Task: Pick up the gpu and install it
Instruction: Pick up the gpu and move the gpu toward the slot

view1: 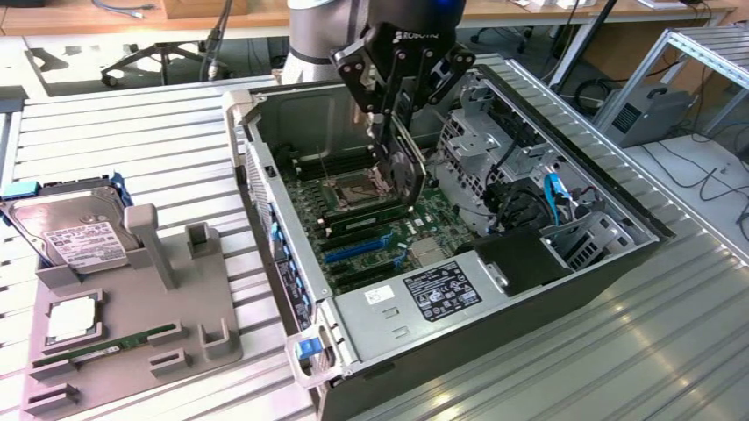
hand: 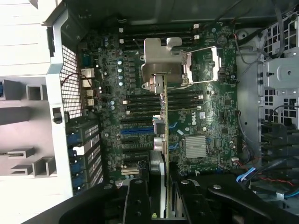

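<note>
The gpu [view1: 404,171] hangs on edge inside the open computer case [view1: 263,132], above the motherboard [view1: 351,224]. My gripper [view1: 388,123] is shut on the card's upper edge. In the wrist view the gpu [hand: 164,121] shows edge-on between my two black fingers [hand: 138,198], its pale metal bracket at the far end. My gripper [hand: 161,198] holds it over the motherboard [hand: 210,116], beside the blue slot [hand: 137,130] and near the black slots. The card is clear of the board and not seated.
A grey fixture [view1: 175,324] on the exterior view's left holds a silver hard drive [view1: 73,230], a processor [view1: 73,320] and a green memory stick [view1: 105,344]. Cables and the drive cage [view1: 492,149] crowd the case's right side.
</note>
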{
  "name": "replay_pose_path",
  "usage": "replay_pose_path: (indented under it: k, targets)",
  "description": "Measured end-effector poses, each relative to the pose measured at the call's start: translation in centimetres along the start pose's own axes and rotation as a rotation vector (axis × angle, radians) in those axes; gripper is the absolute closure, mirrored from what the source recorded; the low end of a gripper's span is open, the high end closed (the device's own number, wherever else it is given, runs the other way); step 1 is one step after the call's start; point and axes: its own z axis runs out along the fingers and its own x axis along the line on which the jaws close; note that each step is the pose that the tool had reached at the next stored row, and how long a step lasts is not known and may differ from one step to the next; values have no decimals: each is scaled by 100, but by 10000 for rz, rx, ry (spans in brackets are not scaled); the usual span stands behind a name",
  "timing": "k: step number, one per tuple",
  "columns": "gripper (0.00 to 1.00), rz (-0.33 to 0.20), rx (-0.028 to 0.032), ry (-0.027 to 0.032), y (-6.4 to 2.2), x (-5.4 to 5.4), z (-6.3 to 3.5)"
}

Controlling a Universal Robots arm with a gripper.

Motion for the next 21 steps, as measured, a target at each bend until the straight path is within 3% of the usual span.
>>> replay_pose_path:
  k: [21]
  targets:
    - [73, -2, 60, 8, 27, -270, 8]
